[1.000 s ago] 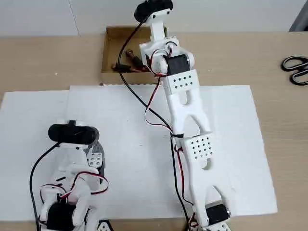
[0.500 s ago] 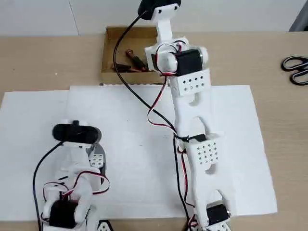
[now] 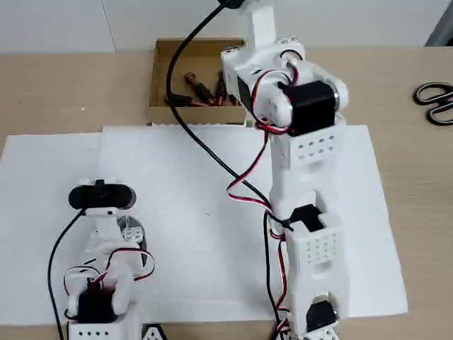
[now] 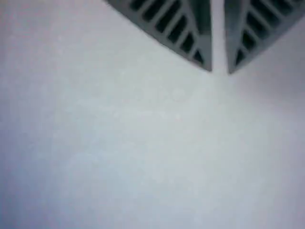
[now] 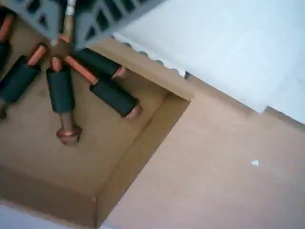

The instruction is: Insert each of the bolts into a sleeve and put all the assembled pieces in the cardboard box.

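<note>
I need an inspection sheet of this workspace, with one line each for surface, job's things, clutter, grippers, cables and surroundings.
Surface: light wooden table, white sheet over most of it.
Job's things: open brown cardboard box beyond the sheet, holding several copper bolts in black sleeves.
Clutter: black-handled scissors on the table, far from the box.
Grippers: left gripper shut, empty, over the sheet; right gripper above the box.
Cables: black cable and red-and-white wires along the right arm.
Surroundings: pale wall behind the table.
</note>
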Tool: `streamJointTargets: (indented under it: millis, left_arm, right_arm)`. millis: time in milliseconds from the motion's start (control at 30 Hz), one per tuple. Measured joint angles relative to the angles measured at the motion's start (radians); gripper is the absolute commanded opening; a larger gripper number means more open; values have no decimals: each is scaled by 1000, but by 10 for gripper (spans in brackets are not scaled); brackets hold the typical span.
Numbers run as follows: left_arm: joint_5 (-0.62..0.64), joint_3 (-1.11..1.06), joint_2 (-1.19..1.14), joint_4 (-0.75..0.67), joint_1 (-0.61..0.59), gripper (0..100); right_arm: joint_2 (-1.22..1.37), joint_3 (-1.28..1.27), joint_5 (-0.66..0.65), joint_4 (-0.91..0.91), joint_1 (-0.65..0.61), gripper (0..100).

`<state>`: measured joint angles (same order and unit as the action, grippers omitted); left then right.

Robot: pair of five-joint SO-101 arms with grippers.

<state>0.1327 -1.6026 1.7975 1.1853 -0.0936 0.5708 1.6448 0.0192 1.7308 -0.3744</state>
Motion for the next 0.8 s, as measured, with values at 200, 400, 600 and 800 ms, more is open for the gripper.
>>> streamJointTargets:
  millis: [200, 400, 600, 800]
  left_arm:
    - [0, 0, 0, -5, 0, 6]
    - [0, 0, 0, -5, 0, 6]
    - [0, 0, 0, -5, 0, 6]
    - [0, 0, 0, -5, 0, 6]
  right_arm:
    - [-204, -236, 0, 2, 0, 4]
    - [-605, -701, 0, 2, 0, 4]
    - [-968, -1108, 0, 2, 114, 4]
    - [-1223, -1432, 0, -2, 212, 4]
